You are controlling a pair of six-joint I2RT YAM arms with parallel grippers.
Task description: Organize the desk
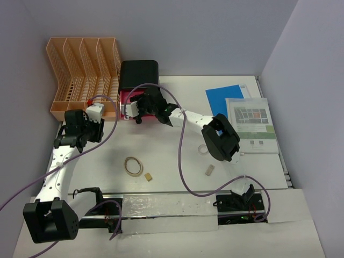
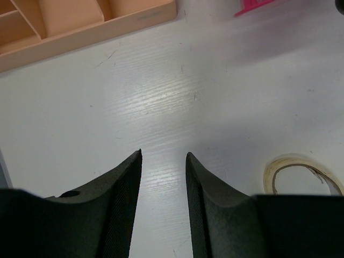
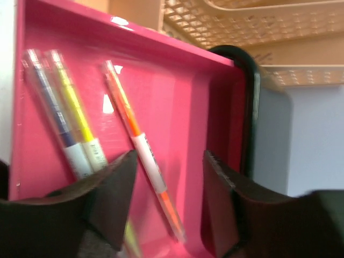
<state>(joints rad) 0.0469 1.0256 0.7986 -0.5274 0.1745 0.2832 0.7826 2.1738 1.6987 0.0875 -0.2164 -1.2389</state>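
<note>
The white desk (image 1: pixel 161 156) carries a black box (image 1: pixel 140 72) whose pink drawer (image 3: pixel 199 97) is pulled out. Three pens lie in the drawer: a blue one (image 3: pixel 48 97), a yellow one (image 3: pixel 72 105) and an orange one (image 3: pixel 121 102). My right gripper (image 1: pixel 138 105) (image 3: pixel 169 156) hangs open over the drawer, and the orange pen lies on the drawer floor between its spread fingers, touching neither. To the left, my left gripper (image 1: pixel 97 126) (image 2: pixel 164 153) points down at bare desk (image 2: pixel 161 80), partly open with nothing in it.
A peach file rack (image 1: pixel 80 75) (image 2: pixel 80 21) stands at the back left beside the black box. A tape ring (image 1: pixel 133 165) (image 2: pixel 293 159), a small tan block (image 1: pixel 147 176), a white ring (image 1: pixel 202 149) and another small block (image 1: pixel 209 170) lie mid-desk. A blue sheet (image 1: pixel 224 99) and printed paper (image 1: pixel 250 123) lie right.
</note>
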